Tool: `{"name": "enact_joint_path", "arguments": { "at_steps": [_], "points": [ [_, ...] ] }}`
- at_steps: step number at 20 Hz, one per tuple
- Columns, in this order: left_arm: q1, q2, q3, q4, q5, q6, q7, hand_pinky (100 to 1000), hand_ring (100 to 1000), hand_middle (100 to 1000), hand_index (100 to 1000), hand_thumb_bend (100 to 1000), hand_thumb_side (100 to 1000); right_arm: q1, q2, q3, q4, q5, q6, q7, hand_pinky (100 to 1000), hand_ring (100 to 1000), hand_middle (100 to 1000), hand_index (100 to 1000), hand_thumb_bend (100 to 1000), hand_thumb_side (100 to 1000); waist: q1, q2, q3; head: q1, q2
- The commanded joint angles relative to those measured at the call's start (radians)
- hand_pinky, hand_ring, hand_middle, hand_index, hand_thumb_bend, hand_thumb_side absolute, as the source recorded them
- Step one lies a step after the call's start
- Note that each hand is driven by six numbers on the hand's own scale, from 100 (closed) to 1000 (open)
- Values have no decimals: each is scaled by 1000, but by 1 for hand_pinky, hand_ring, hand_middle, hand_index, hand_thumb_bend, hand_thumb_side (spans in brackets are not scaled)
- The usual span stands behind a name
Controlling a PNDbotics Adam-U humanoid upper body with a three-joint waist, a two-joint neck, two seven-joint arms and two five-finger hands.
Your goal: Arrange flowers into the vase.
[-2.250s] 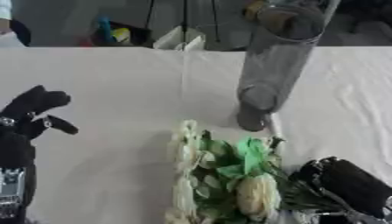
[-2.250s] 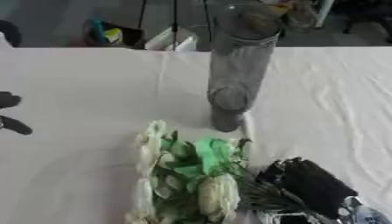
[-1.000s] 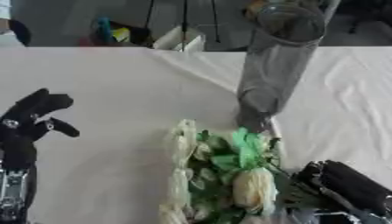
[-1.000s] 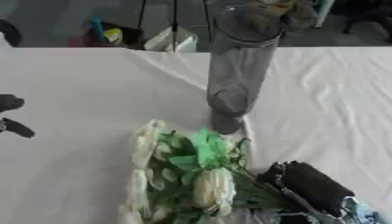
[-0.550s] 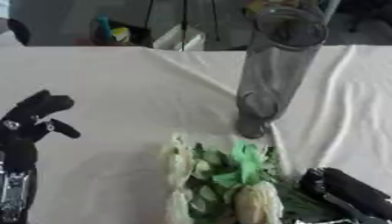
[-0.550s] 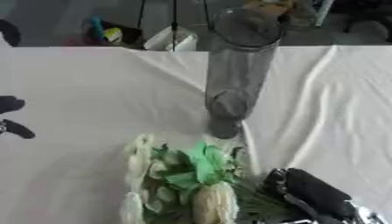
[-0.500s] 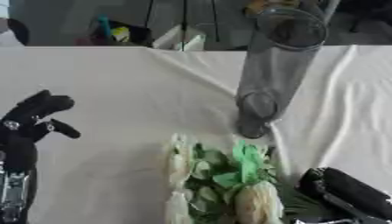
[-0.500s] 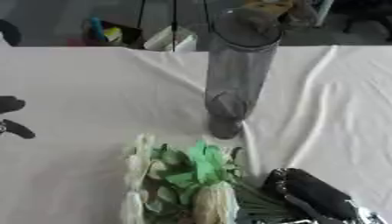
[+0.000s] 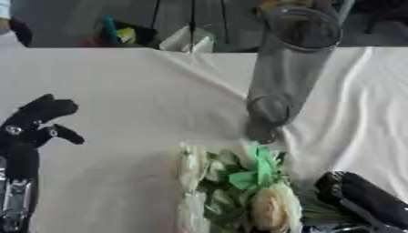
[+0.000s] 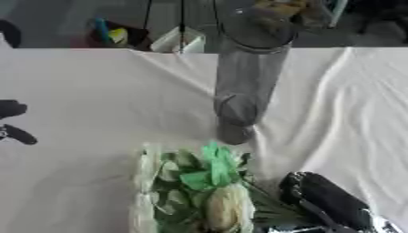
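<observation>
A tall clear glass vase (image 9: pixel 283 77) stands upright on the white tablecloth at centre right, its open rim (image 9: pixel 307 27) toward the far edge. Just in front of its base lies a flower bunch (image 9: pixel 239 191), with white blooms on the left, green leaves, and a cream bloom (image 9: pixel 271 210) near the bottom edge. Its stems run right, under my black right hand (image 9: pixel 359 205) at the lower right corner, whose fingers curl over them. My left hand (image 9: pixel 36 123) rests at the left edge with its fingers up and relaxed, holding nothing.
The white tablecloth (image 9: pixel 127 91) has raised folds on the right, beside the vase (image 10: pixel 343 104). Beyond the far table edge stand a white object (image 9: pixel 187 43), small coloured items (image 9: pixel 115 32) and dark stands.
The whole picture has not shifted, so the camera stayed still. The flower bunch and my right hand have drawn slightly nearer to me, away from the vase base. My left hand stays put.
</observation>
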Motion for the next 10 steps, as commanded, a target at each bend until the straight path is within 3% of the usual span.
{"name": "enact_joint_path", "arguments": {
  "at_steps": [1,4,10],
  "points": [
    [-9,4,-7,-19,-1,0,-5,479,769,730,898,100,1000,-12,-31,-16,-12,21,13,-35,100,100,100,100,272,769,-8,-2,1,0,-10],
    [-9,4,-6,-19,-2,2,-7,479,770,730,898,100,1000,-18,-34,-20,-17,11,31,-58,100,100,100,100,369,748,-9,-2,2,0,-12],
    [-8,4,-6,-19,-4,4,-10,479,770,730,899,100,1000,-33,-40,-37,-38,-59,66,-106,100,100,100,100,389,807,-11,-1,2,2,-15]
  ]
}}
